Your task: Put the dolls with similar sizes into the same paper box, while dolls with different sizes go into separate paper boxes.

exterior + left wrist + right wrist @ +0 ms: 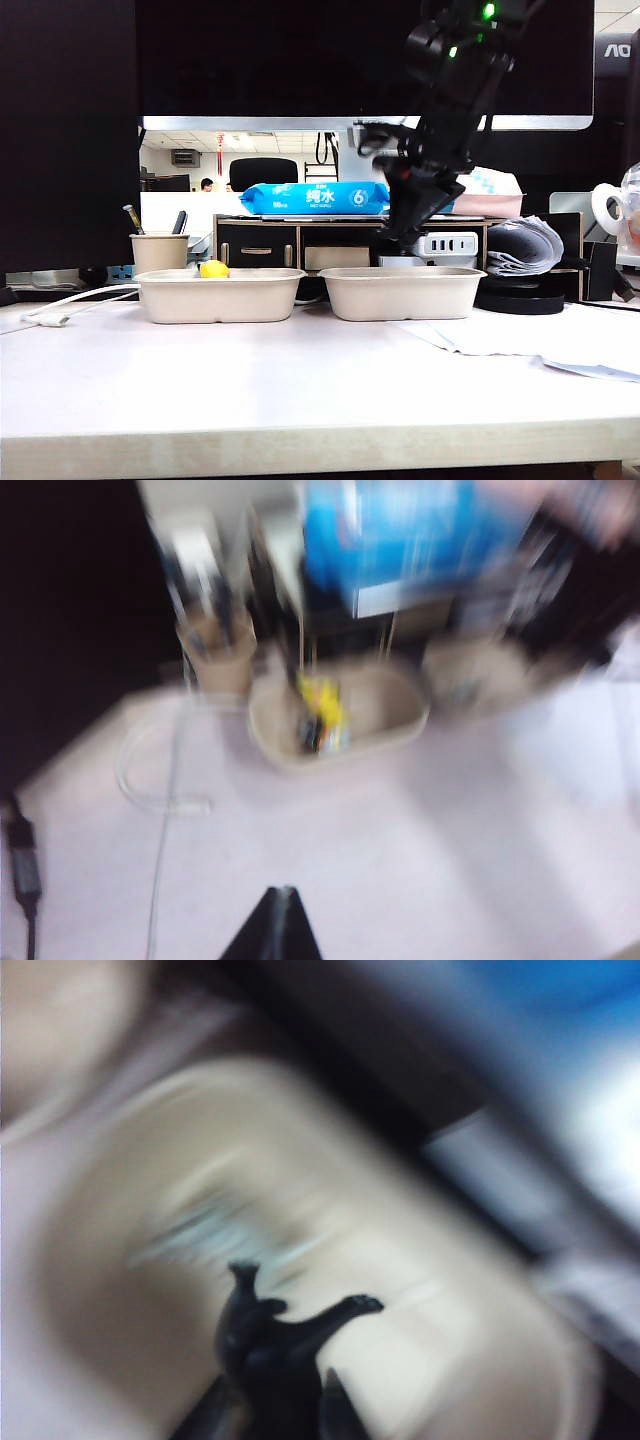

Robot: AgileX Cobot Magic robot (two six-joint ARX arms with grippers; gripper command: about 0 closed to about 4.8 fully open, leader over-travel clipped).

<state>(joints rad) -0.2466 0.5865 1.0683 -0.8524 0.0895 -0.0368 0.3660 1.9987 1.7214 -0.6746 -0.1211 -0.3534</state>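
Note:
Two beige paper boxes stand side by side: the left paper box [220, 296] [400, 715] and the right paper box [400, 292] [480, 670] [470, 1360]. A round yellow doll [214, 269] [322, 696] lies in the left box beside a small blurred doll [325, 736]. My right gripper [402, 228] [275, 1395] hangs over the right box, opening around a black animal doll [270, 1335] whose legs stick out. A pale-blue blur [200, 1235] lies in the box under it. My left gripper [285, 895] is shut and empty, high above the table in front of the boxes, out of the exterior view.
A beige pen cup [159, 252] [215, 655] stands left of the boxes. A white cable [70, 303] [150, 780] trails on the table at the left. A blue wipes pack [315, 198] lies on a shelf behind. Papers [520, 335] lie at the right.

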